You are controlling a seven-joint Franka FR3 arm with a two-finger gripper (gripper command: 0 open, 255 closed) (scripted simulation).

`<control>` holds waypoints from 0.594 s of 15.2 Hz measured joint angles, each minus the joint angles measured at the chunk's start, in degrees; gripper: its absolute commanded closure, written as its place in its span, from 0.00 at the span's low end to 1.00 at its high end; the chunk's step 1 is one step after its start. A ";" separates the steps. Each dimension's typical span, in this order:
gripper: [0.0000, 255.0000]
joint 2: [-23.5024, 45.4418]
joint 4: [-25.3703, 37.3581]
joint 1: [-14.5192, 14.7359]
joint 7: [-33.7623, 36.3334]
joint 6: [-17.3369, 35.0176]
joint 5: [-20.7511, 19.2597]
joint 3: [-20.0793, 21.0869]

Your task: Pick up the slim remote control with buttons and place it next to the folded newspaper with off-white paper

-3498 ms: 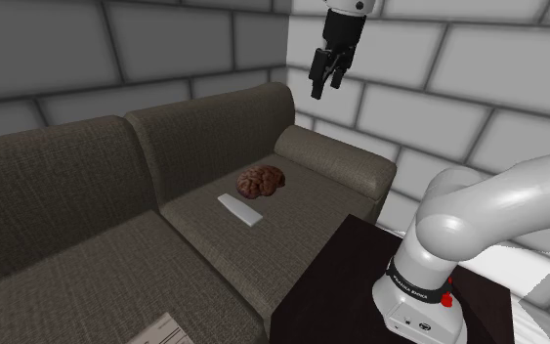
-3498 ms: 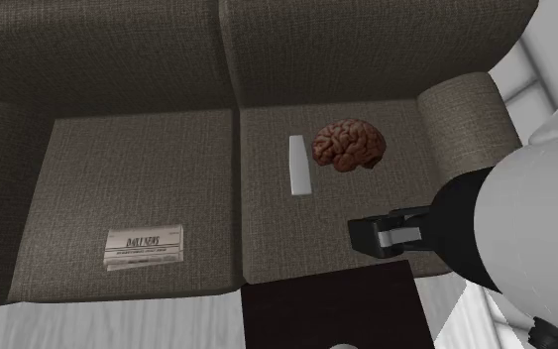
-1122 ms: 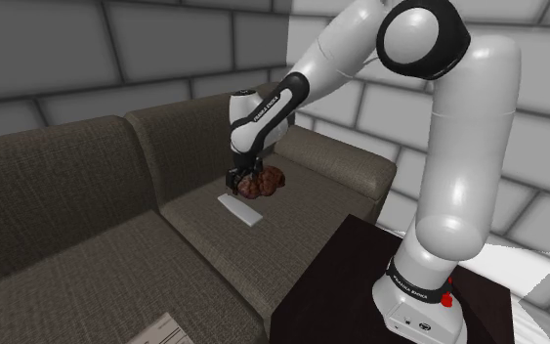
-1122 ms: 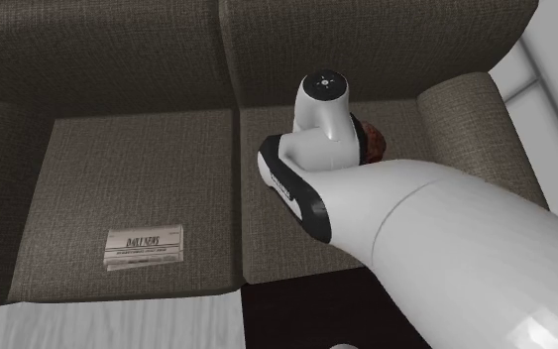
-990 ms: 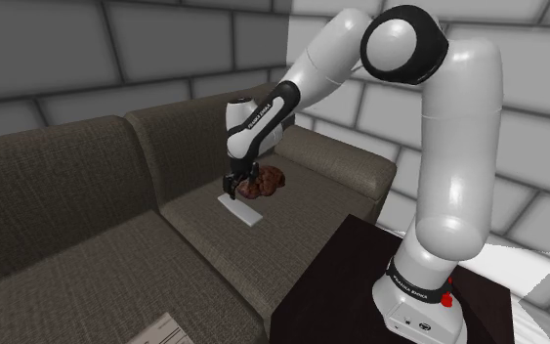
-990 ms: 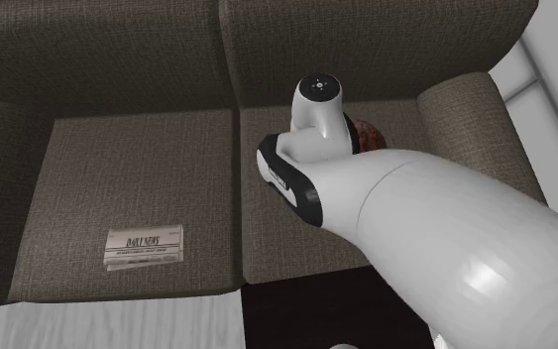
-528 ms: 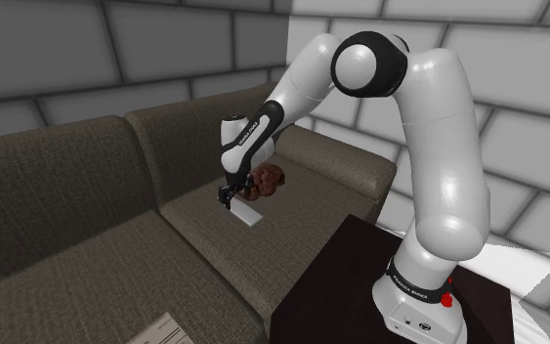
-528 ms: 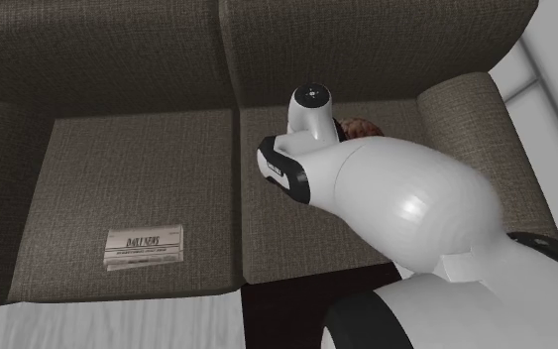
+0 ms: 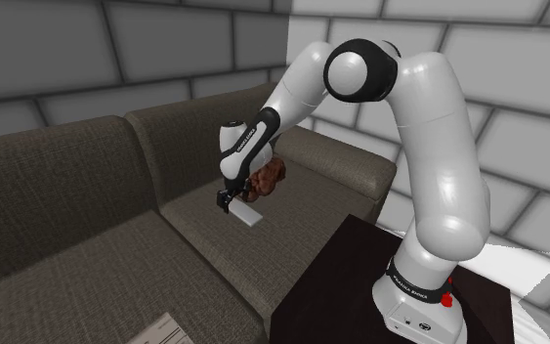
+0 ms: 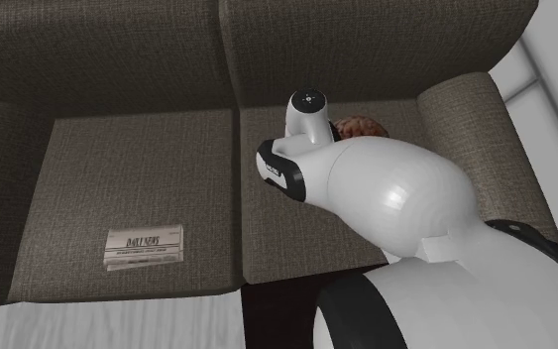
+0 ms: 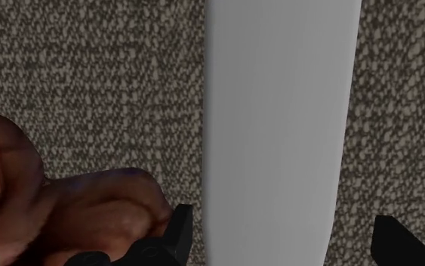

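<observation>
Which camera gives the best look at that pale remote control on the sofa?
The wrist view: the remote control lies close between the hand's spread fingers. The shoulder view shows it small under the hand; in the second exterior view the arm covers it.

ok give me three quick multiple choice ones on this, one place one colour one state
1. In the second exterior view, the newspaper lies on:
A the left seat cushion
B the right seat cushion
C a back cushion

2. The remote is drawn:
A black
B red
C pale grey

3. The gripper is:
A open, straddling the remote
B shut on the remote
C shut on nothing

Answers:
1 A, the newspaper lies flat near that cushion's front edge.
2 C, the wrist view shows a plain pale slab.
3 A, the fingers stand apart, one at each side of the remote, with gaps.
</observation>
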 measured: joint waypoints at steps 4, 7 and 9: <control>1.00 0.17 0.10 -0.03 0.07 -0.18 -0.04 -0.03; 1.00 0.15 -0.13 0.05 0.28 -0.05 -0.09 -0.15; 1.00 0.14 -0.17 0.04 0.26 0.01 -0.10 -0.14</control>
